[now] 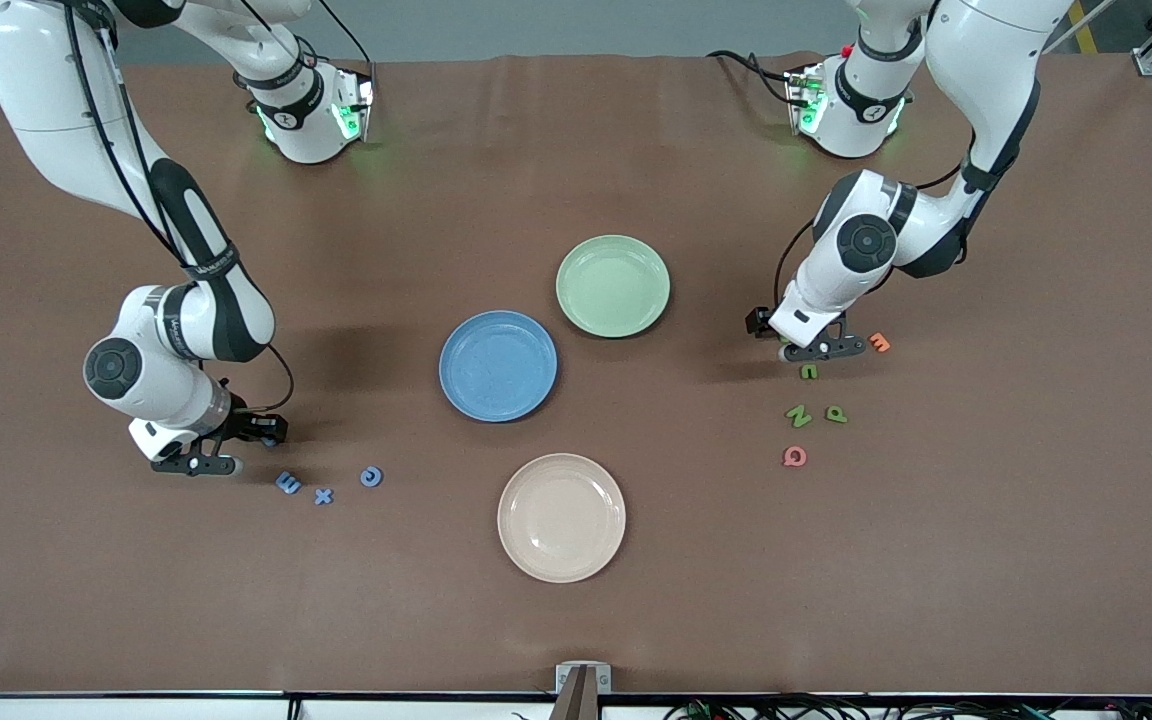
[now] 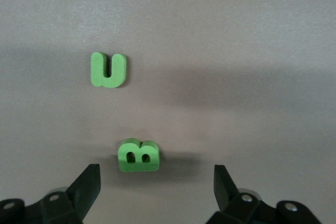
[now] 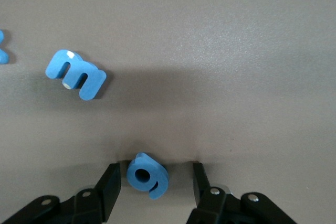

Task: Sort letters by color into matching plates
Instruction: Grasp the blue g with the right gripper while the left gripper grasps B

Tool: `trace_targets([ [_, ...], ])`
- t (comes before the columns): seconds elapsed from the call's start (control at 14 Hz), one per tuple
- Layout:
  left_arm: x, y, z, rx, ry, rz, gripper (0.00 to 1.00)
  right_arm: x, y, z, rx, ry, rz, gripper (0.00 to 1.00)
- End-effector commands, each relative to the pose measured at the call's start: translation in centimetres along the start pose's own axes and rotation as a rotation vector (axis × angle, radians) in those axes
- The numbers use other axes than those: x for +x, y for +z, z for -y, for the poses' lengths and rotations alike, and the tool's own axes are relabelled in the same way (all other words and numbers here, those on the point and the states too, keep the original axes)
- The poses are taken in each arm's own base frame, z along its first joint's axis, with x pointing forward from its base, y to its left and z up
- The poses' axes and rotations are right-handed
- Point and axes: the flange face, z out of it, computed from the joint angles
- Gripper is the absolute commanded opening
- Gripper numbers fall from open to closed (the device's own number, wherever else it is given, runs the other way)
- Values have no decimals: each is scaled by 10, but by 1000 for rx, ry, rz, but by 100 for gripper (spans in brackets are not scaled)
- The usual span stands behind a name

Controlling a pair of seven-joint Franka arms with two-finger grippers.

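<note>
The left gripper [image 1: 808,352] is sitting low on the brown table [image 1: 576,620] at the left arm's end. Its jaws are standing wide apart around a small green foam letter B [image 2: 138,156] without touching it. A green foam letter U [image 2: 108,70] is lying just beside it, and two more green letters [image 1: 816,414] are lying nearer to the front camera, with a small orange letter [image 1: 879,343] and a pink letter [image 1: 794,456] close by.

The right gripper [image 3: 155,184] is sitting low at the right arm's end. Its jaws are partly apart, with a little blue foam letter [image 3: 147,174] between them; a small gap is showing on each side. Three more blue letters [image 1: 324,487] are lying near it.

In the middle of the table, the round blue plate [image 1: 498,365] and the round pale green plate [image 1: 613,285] are sitting empty, side by side. A cream plate [image 1: 561,517] is sitting nearer to the front camera.
</note>
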Motion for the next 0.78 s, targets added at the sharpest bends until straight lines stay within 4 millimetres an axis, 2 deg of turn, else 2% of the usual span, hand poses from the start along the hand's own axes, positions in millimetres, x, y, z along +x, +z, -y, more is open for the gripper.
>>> trace_targets([
  [0.0, 0, 5, 7, -7, -9, -24, 93, -1, 4, 3, 6, 2, -1, 53],
  [0.07, 1, 5, 7, -13, -12, -31, 91, -1, 5, 3, 5, 2, 0, 50],
  [0.21, 2, 5, 7, -15, -15, -34, 89, 0, 5, 3, 6, 1, 0, 27],
  [0.29, 3, 9, 9, -20, -21, -32, 88, 0, 3, 6, 6, -2, 5, 12],
  [0.36, 5, 11, 11, -30, -28, -39, 86, 2, -1, 10, 6, -6, 2, 4],
  [0.57, 5, 14, 10, -34, -26, -40, 76, 1, -24, 39, 3, 13, 74, 2],
  [0.64, 5, 14, 11, -34, -28, -40, 72, -1, -35, 53, 1, 47, 80, 2],
  [0.71, 5, 14, 12, -34, -31, -40, 65, -6, -49, 80, -2, 93, 80, 2],
])
